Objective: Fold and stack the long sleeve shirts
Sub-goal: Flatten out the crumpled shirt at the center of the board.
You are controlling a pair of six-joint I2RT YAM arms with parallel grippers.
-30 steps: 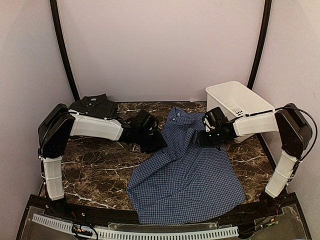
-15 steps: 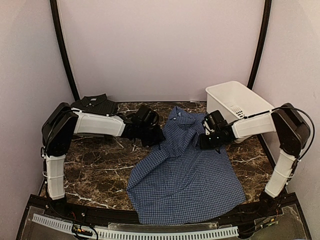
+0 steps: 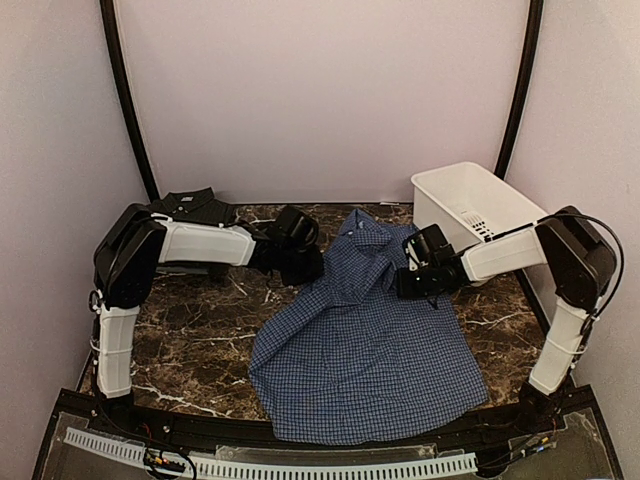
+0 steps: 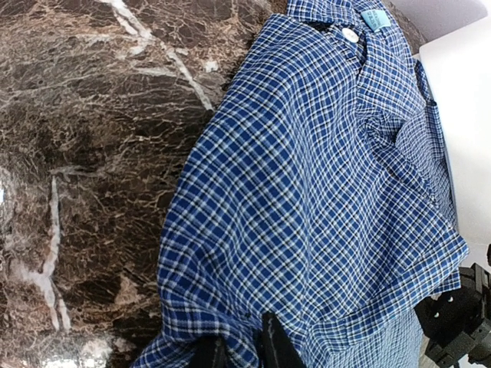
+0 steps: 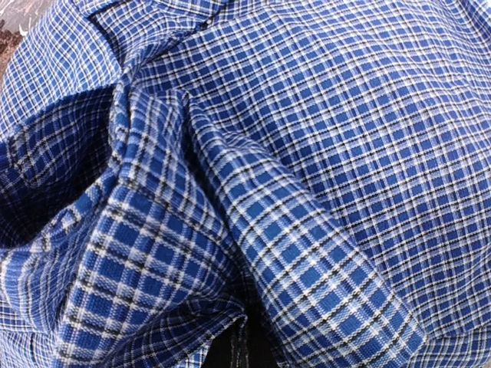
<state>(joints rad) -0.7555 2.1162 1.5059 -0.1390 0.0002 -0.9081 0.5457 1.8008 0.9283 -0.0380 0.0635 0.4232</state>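
Our left gripper (image 4: 239, 351) has just pinched down on the blue shirt (image 3: 365, 350) at one shoulder while our right gripper (image 3: 405, 283) stays clamped on the other, so the shirt, spread from the table's (image 3: 190, 330) near edge toward its far edge, looks ready for straightening.

Your left arm (image 3: 200, 243) and right arm (image 3: 500, 255) both reach inward, low. Right gripper (image 3: 403, 284) clamped on blue shirt (image 3: 370, 350); left gripper (image 3: 303, 264) fingers (image 4: 272, 349) apparently pinching it too
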